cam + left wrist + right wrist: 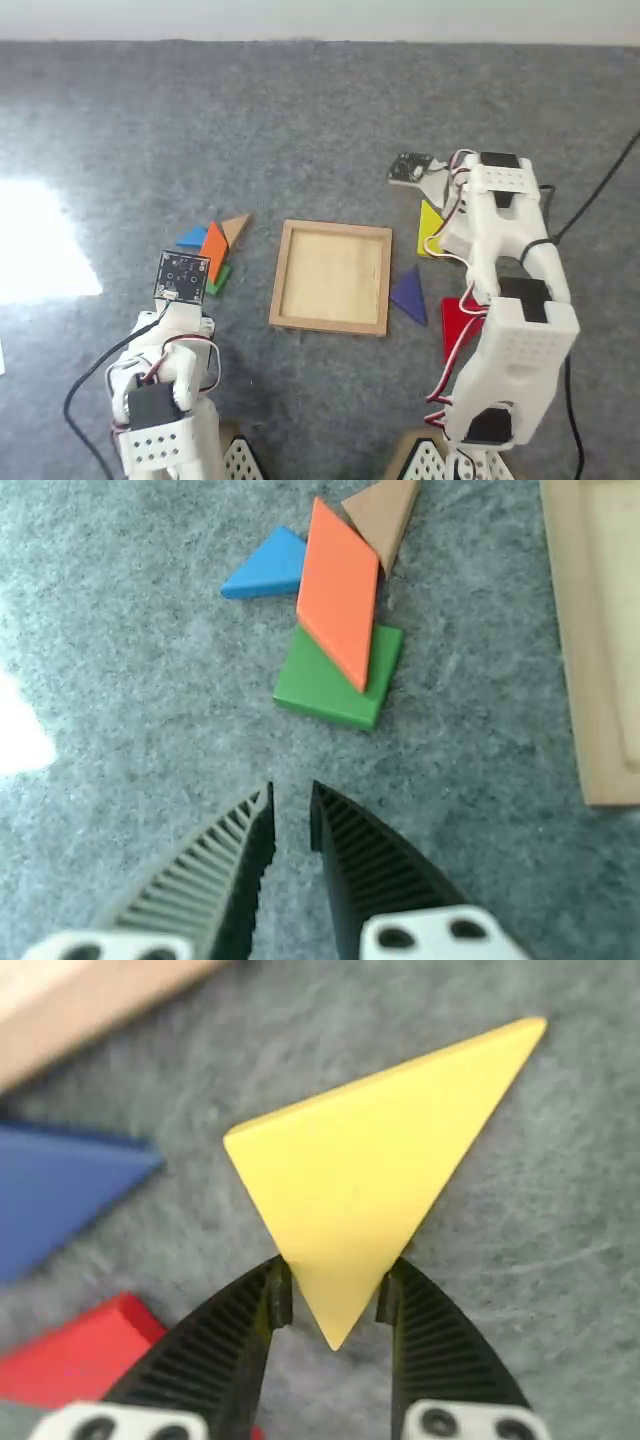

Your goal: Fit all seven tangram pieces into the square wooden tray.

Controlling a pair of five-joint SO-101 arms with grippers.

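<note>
My right gripper [335, 1290] is clamped on one sharp corner of the yellow triangle [380, 1170], a finger pressed against each slanting edge. I hold it by the corner so that the broad body stays free of my jaws and can be steered in against a wall of the tray; I judge the grip narrow, so the piece may swing if I turn it fast. I cannot tell whether it is off the table or resting flat on it. Just short of it lie the dark blue triangle [60, 1195] and, nearer my wrist, the red piece [80, 1355], both apart from the yellow one and lying on this side because my right arm reaches them most easily. The square wooden tray [283, 280] sits between my two arms, flat on the table, with all seven pieces outside it, so the fitting has barely begun. My left gripper [290, 805] hangs low over bare table with its jaws a narrow slit apart and nothing between them, pointed at the cluster on its side. There the green square [320, 695] lies nearest, with the orange parallelogram [338, 590] resting across its top and overlapping it; the light blue triangle [265, 568] touches the parallelogram's far side and the tan triangle [385, 510] lies beside its far end, towards the tray. I judge the parallelogram must come off first before the square can be gripped cleanly.
</note>
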